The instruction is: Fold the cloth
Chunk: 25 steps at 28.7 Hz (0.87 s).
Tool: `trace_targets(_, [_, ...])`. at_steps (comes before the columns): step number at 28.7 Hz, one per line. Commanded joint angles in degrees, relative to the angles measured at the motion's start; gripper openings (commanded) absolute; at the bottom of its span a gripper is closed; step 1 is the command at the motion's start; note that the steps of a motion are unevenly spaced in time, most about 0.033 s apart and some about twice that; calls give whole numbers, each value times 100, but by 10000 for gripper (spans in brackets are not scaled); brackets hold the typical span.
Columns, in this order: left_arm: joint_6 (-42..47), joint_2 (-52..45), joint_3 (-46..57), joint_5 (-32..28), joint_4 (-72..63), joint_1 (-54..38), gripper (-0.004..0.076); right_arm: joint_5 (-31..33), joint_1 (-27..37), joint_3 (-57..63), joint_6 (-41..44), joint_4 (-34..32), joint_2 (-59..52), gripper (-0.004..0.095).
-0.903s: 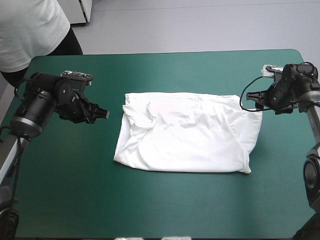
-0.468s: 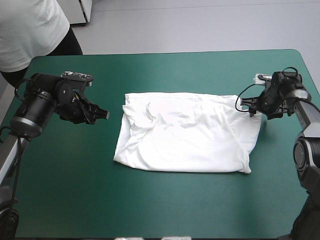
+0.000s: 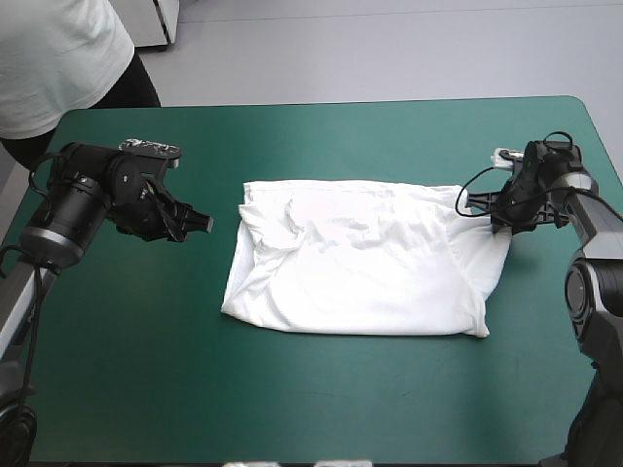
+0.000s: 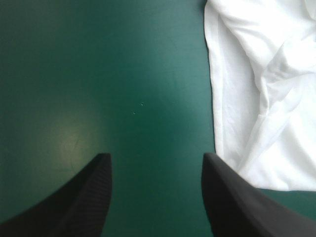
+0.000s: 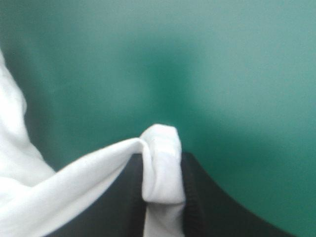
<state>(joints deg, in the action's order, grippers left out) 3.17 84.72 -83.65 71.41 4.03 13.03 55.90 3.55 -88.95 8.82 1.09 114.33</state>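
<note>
White T-shirt lay spread on table; right gripper pinched its corner, left gripper spread wide near opposite edge.

floor: pale grey | table: teal-green cover (rounded far corners) | light: soft sheen on cover

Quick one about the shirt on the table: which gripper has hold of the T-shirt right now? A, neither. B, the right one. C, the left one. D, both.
B: in the right wrist view, the right gripper is pinching a fold of the T-shirt, while the left gripper stands open over the bare teal-green cover beside the shirt's edge.
</note>
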Motion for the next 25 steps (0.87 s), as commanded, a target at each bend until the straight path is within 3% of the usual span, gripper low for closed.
trace_targets(1, [24, -233, -143, 15, -15, -3, 398, 157, 37, -44, 3, 3, -125, -12])
trace_targets(13, [24, -233, -143, 15, -27, -3, 398, 173, -241, -505, -246, 256, -891, -17])
trace_targets(21, [24, -233, -143, -15, -38, -3, 398, 275, -1266, -833, -353, 891, -936, -17])
trace_targets(25, [24, -233, -143, -43, -38, -3, 373, -50, -1963, -833, -145, 914, -842, -17])
